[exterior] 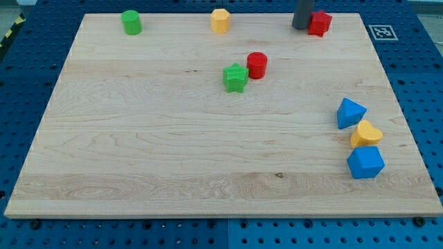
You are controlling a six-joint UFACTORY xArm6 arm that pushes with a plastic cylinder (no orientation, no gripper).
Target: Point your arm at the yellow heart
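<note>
Camera view shows my tip [300,28] at the view's top, right of centre, just beside the red star [320,23] and perhaps touching its left side; I cannot tell for sure. My tool is only a plain rod, so it has nothing to open or clench and grasps nothing.

The yellow heart [365,133] lies well apart from it, near the counter's [138,152] right edge, wedged between the blue pyramid-like block [350,113] above and the blue cube [365,162] below, touching both as far as I can see. That tight stack leaves, I judge, its left side as the freest approach.

The heart looks small, smooth and orange-yellow, its lobes turned toward the view's right.

The red cylinder [257,65] and green star [235,77] sit mid-counter, seemingly off a direct diagonal path.
</note>
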